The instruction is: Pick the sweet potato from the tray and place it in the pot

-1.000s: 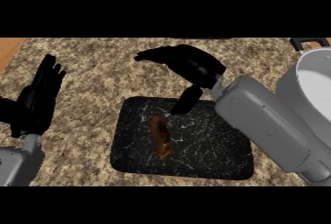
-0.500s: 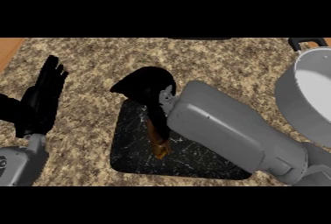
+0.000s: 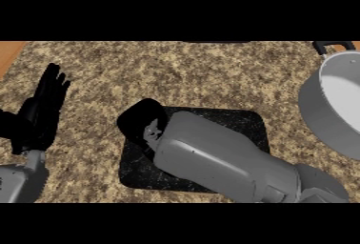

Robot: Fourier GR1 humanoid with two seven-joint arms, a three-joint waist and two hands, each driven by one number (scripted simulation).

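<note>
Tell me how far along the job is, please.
Done: nothing yet; the pot shows no sweet potato. In hand: the right hand is over the tray, hiding the sweet potato. To do: grasp, lift, place in pot. The left hand rests open at the left.

Speckled stone counter [image 3: 197, 71], dark marbled tray [image 3: 249, 123] — smooth, matt grey metal pot [image 3: 314, 112].

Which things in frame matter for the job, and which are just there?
Job:
- tray, mid-counter
- pot, at the right
- right robot hand, over the tray's left end
- sweet potato, hidden from view

Just there:
- left robot hand, open, resting at the left
- counter
</note>
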